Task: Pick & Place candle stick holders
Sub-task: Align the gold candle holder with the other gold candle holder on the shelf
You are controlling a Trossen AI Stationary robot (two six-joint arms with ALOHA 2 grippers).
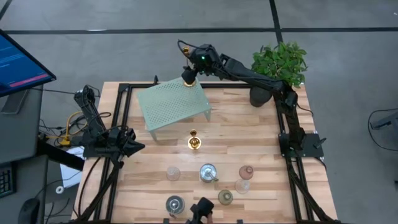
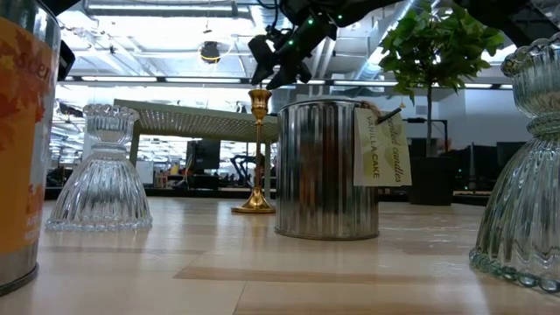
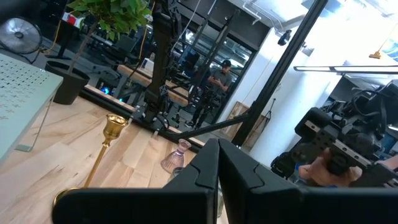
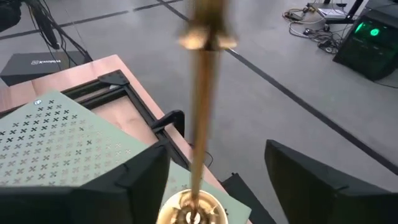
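A tall slim gold candlestick (image 4: 189,214) stands upright by its round base on the far right corner of the mint-green rack (image 1: 174,106); it also shows in the high view (image 1: 188,76). My right gripper (image 4: 216,180) is open above it, one finger on either side of its stem. A tall slim gold candlestick (image 1: 194,142) stands on the table in front of the rack. Clear (image 1: 173,173), silvery (image 1: 208,172), pink (image 1: 246,172) and greenish (image 1: 225,197) holders stand near the front edge. My left gripper (image 1: 134,147) is shut and empty at the table's left edge.
A potted green plant (image 1: 280,62) stands at the far right corner, beside my right arm. Black frame rails (image 1: 121,118) run along the table's sides. In the low view a silvery tin (image 2: 325,166) and glass holders (image 2: 101,171) stand close to the camera.
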